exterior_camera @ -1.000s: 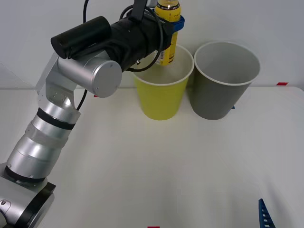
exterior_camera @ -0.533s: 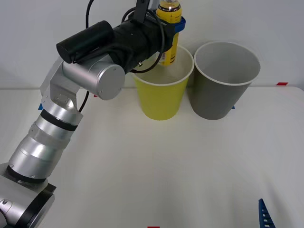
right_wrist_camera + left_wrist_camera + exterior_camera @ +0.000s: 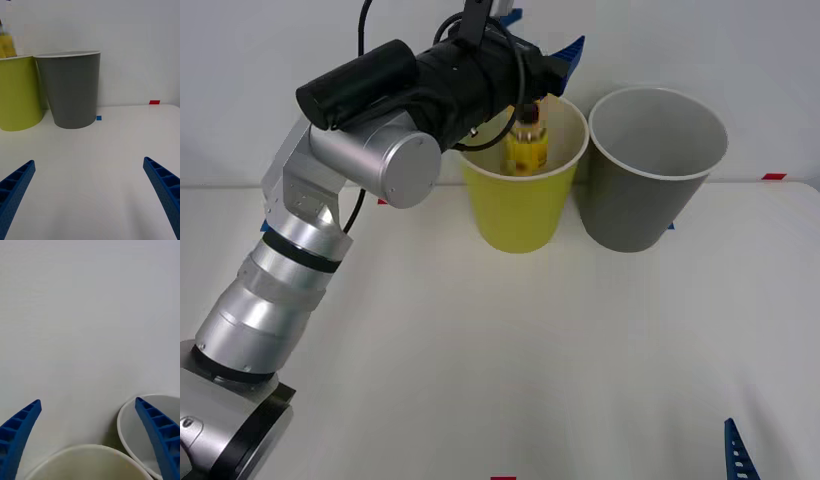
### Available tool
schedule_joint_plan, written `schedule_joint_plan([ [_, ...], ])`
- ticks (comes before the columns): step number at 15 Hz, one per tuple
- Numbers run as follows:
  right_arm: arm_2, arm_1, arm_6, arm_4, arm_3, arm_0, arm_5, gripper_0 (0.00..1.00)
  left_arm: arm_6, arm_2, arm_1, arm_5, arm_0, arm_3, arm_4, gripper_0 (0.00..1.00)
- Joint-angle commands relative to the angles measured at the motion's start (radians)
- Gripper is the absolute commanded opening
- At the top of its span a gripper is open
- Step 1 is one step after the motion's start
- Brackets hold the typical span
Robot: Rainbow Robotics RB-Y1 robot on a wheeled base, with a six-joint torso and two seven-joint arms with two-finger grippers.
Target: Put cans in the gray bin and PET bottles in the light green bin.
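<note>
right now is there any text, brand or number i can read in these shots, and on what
None can be read.
PET bottle, dropping into the light green bin under the open left pincer: yellow label print is too blurred.
Gray bin: no markings.
Red and blue tape marks on the table: blank.

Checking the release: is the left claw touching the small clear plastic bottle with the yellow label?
Apart. The front view shows the left claw open above the yellow-green bin, with the small clear plastic bottle below it, dropping into the bin.

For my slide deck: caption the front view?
Left tool open above the light green bin, PET bottle dropping in.
</note>
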Motion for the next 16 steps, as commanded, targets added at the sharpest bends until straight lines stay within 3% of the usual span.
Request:
schedule_joint_plan([
  [1, 0.000, 0.000, 0.000, 0.000, 0.000, 0.000, 0.000, 1.00, 0.000, 0.000, 0.001, 0.000, -0.002, 0.000, 0.000, 1.00],
  [16, 0.000, 0.000, 0.000, 0.000, 0.000, 0.000, 0.000, 1.00, 0.000, 0.000, 0.012, 0.000, 0.000, -0.003, 0.014, 1.00],
])
